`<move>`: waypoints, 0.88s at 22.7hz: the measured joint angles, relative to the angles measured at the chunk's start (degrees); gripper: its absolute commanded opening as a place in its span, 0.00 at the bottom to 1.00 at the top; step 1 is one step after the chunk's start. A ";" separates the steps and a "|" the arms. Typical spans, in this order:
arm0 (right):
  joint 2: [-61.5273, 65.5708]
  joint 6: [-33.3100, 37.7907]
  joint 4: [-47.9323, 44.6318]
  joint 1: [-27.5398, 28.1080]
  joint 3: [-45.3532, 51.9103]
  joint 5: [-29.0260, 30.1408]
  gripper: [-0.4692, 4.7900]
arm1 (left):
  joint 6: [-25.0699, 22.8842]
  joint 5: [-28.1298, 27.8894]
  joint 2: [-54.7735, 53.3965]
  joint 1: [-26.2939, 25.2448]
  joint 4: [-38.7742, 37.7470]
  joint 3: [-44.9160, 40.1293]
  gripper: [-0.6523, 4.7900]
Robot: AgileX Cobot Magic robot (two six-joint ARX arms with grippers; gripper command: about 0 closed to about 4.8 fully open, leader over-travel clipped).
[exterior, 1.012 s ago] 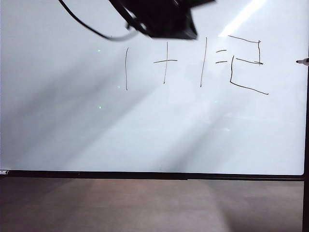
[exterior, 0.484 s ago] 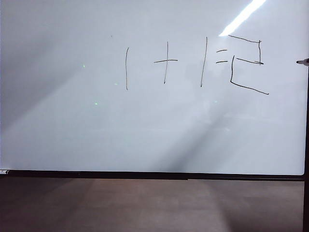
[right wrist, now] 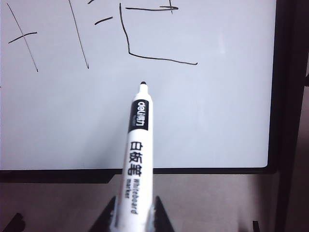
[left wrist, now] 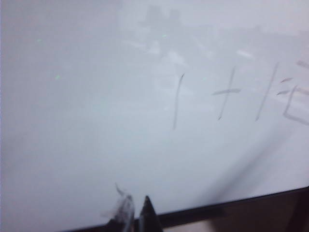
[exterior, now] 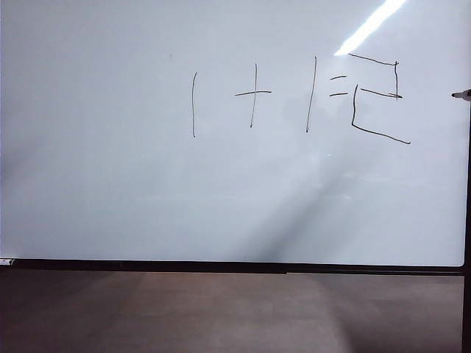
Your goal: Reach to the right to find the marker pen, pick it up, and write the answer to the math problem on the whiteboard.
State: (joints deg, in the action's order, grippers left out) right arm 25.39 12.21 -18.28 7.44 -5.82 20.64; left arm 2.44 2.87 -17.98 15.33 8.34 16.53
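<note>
The whiteboard (exterior: 147,198) fills the exterior view. The math problem (exterior: 252,93), one plus one equals, is written in thin black strokes, with the answer (exterior: 379,133), a boxy two, to its right. My right gripper (right wrist: 135,200) is shut on the marker pen (right wrist: 137,159). The pen's dark tip points at the board just below the answer (right wrist: 159,59) and is apart from the strokes. In the exterior view only the marker pen's tip (exterior: 462,94) shows, at the right edge. My left gripper (left wrist: 136,205) is shut and empty, over the board's lower edge, left of the math problem (left wrist: 225,92).
A thin black frame (exterior: 221,266) runs along the board's bottom and up its right side (exterior: 466,184). Brown tabletop (exterior: 221,316) lies in front of it. A bright glare streak (exterior: 368,26) crosses the board's top right.
The black bulk of the left arm and its cable, at the top of the exterior view one second ago, has left that view. The marker tip at the right edge has not moved.
</note>
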 measured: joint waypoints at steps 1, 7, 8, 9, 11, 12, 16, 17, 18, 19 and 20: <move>0.00 0.00 0.00 0.00 0.00 0.00 0.07 | 0.02 0.17 2.03 -1.36 -0.11 -1.86 0.17; 0.00 0.00 -0.02 0.00 0.00 -0.02 0.07 | 1.99 0.83 10.84 -6.34 -2.19 -8.13 0.17; 0.00 0.00 0.00 0.00 0.00 0.00 0.07 | 1.99 0.83 12.41 -6.62 -2.80 -9.09 0.17; 0.00 0.00 0.00 0.00 0.00 0.00 0.07 | 1.97 0.83 13.81 -6.97 -3.26 -9.97 0.17; 0.00 0.00 -0.02 0.00 0.00 0.00 0.07 | 1.97 0.79 17.46 -7.87 -4.35 -12.41 0.17; 0.00 0.00 0.02 0.00 0.00 0.00 0.07 | 1.97 0.79 18.10 -8.13 -4.33 -13.20 0.17; -0.02 0.00 0.35 0.00 0.00 0.00 0.07 | 2.16 0.92 17.73 -9.97 -5.44 -14.97 0.17; -0.04 0.00 0.31 0.02 0.00 -0.04 0.07 | 2.19 0.81 17.70 -10.01 -5.77 -15.06 0.17; -0.04 -0.02 0.24 0.02 0.00 -0.02 0.07 | 2.14 0.85 17.73 -10.01 -5.84 -15.06 0.17; -0.04 -0.02 0.33 0.00 0.00 0.02 0.07 | 2.03 0.94 17.75 -10.01 -5.86 -15.04 0.17; -0.04 -0.02 0.59 0.00 0.00 0.02 0.07 | 1.60 0.87 17.77 -10.01 -6.03 -15.04 0.17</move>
State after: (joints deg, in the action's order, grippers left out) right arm 25.34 12.19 -17.69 7.44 -5.82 20.67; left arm 4.03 3.75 -0.21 5.32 2.31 1.50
